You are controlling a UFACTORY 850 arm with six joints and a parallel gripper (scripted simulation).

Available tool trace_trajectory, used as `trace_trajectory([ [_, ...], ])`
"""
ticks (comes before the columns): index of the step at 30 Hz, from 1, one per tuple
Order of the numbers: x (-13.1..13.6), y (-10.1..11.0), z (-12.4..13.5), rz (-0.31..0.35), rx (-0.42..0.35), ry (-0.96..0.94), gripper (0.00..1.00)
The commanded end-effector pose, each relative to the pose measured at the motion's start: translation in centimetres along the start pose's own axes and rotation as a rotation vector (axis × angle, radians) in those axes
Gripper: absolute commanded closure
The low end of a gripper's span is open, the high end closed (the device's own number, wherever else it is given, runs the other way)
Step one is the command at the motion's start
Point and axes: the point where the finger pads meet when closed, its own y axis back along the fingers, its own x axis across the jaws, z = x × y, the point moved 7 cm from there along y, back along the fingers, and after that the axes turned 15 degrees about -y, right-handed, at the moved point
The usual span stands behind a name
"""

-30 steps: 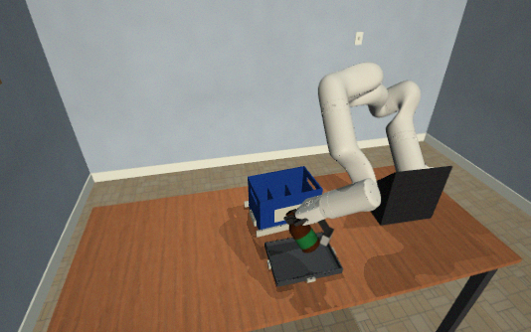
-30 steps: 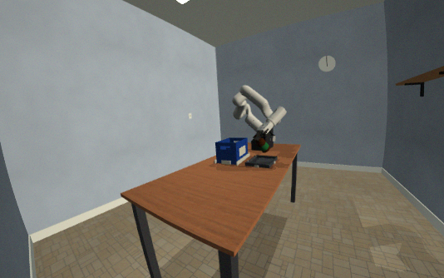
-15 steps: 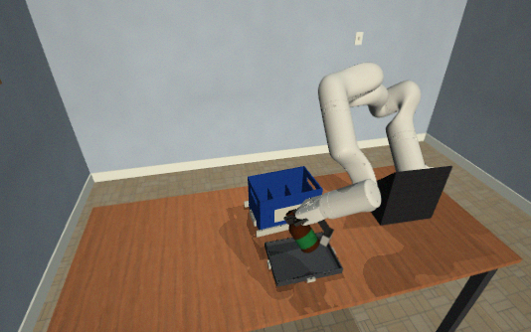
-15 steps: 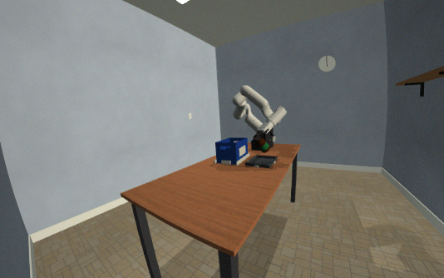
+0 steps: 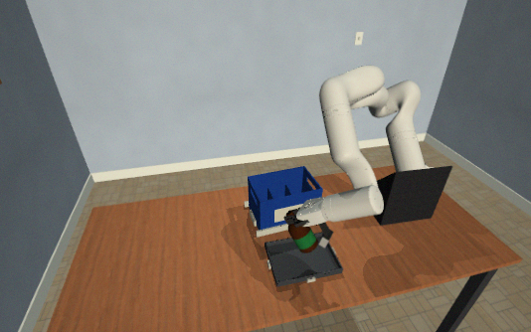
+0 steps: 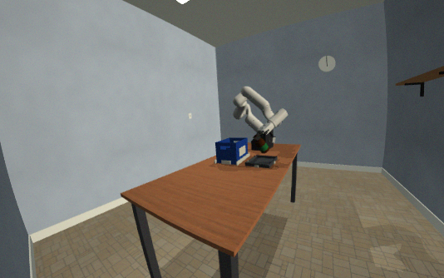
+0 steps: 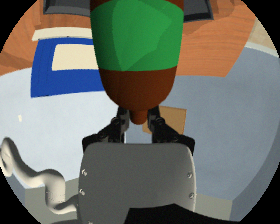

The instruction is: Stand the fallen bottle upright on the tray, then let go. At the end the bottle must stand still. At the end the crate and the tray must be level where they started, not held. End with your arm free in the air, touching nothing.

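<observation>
The brown bottle [image 5: 305, 242] [image 6: 263, 146] [image 7: 136, 35] with a green label hangs tilted in the air, neck up toward the gripper and base down over the tray's rear part. My gripper [image 5: 293, 217] [image 6: 262, 134] [image 7: 138, 101] is shut on its neck. In the exterior view a gap shows between the bottle's base and the tray. The dark tray [image 5: 289, 265] [image 6: 254, 164] [image 7: 66, 7] lies level on the table. The blue crate [image 5: 265, 211] [image 6: 224, 154] [image 7: 43, 75] stands upright behind the tray, close to the gripper. The fingertips are partly hidden in the top and exterior views.
Small white blocks sit against the crate and the tray, one [image 5: 311, 279] at the tray's front edge and one [image 5: 246, 204] at the crate's left. A black panel [image 5: 416, 196] stands by the arm's base at the right of the wooden table [image 5: 160, 258] [image 6: 209, 196].
</observation>
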Motion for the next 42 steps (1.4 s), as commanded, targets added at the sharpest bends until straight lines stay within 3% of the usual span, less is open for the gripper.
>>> trace_trajectory([
  [1,0.03,0.05,-0.07,0.007,-0.024,-0.002,1.00],
  [17,-0.11,0.17,-0.59,0.027,-0.092,-0.004,1.00],
  [42,-0.13,0.17,-0.66,0.029,-0.102,-0.004,1.00],
])
